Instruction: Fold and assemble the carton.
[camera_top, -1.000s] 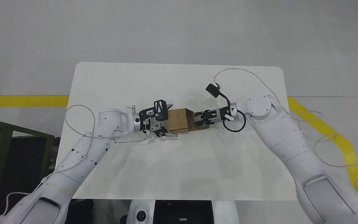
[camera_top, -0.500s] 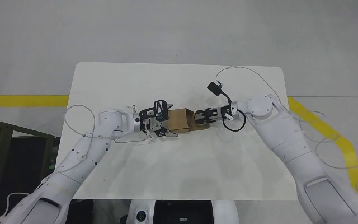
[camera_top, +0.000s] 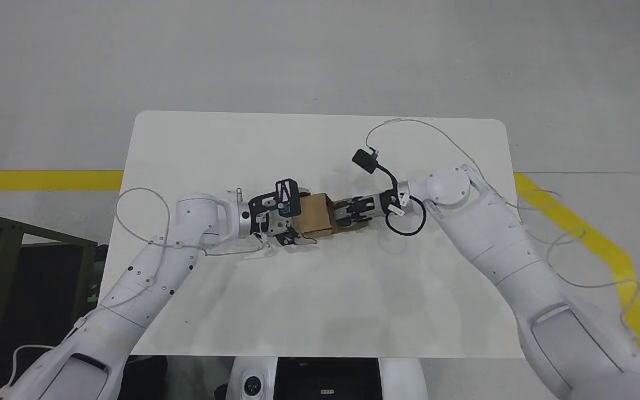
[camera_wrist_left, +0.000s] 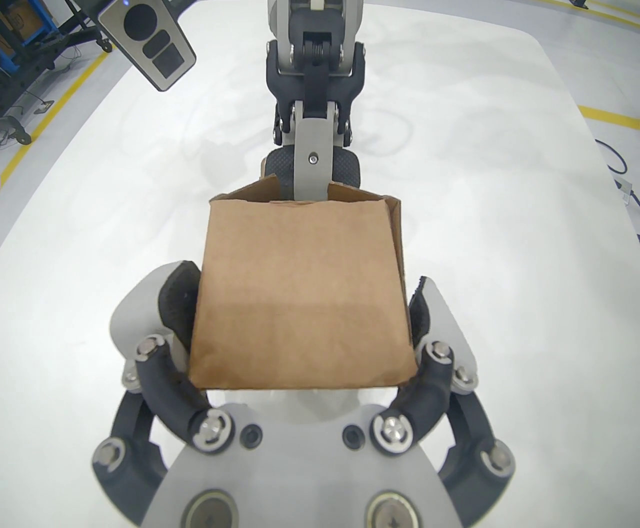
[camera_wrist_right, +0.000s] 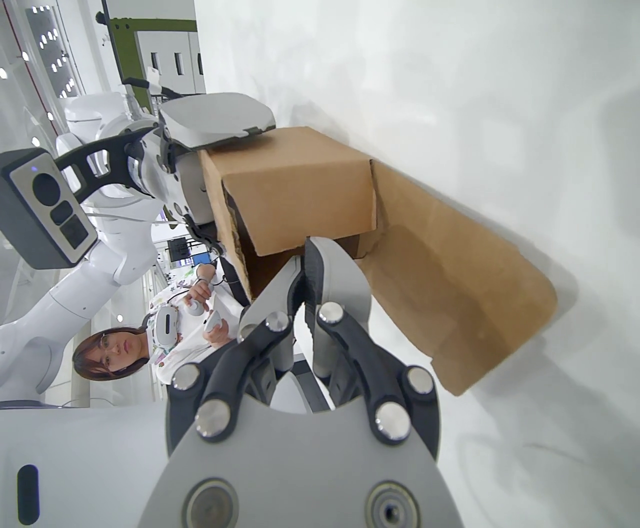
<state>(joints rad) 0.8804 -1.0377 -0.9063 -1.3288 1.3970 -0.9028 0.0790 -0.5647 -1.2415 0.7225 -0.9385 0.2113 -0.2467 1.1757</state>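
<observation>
A small brown carton (camera_top: 315, 213) is on its side above the middle of the white table (camera_top: 200, 140). My left gripper (camera_top: 290, 216) is open around the carton (camera_wrist_left: 300, 300) from its closed end, with one pad (camera_wrist_left: 175, 300) on each side wall. My right gripper (camera_top: 342, 212) is shut, and its fingertips push into the carton's open end (camera_wrist_right: 295, 175). One long flap (camera_wrist_right: 450, 280) hangs open above the table beside my right gripper (camera_wrist_right: 305, 265). In the left wrist view the right gripper (camera_wrist_left: 312, 170) pokes in at the carton's far edge.
A thin cable (camera_top: 430, 125) loops from the right arm over the table's far right part. A small black camera module (camera_top: 362, 158) sticks out from the right wrist. Bare table shows in front of the carton and behind it.
The right arm has moved left toward the carton, and its fingertips now sit in the open end. The carton looks shorter from above. The left arm has kept still.
</observation>
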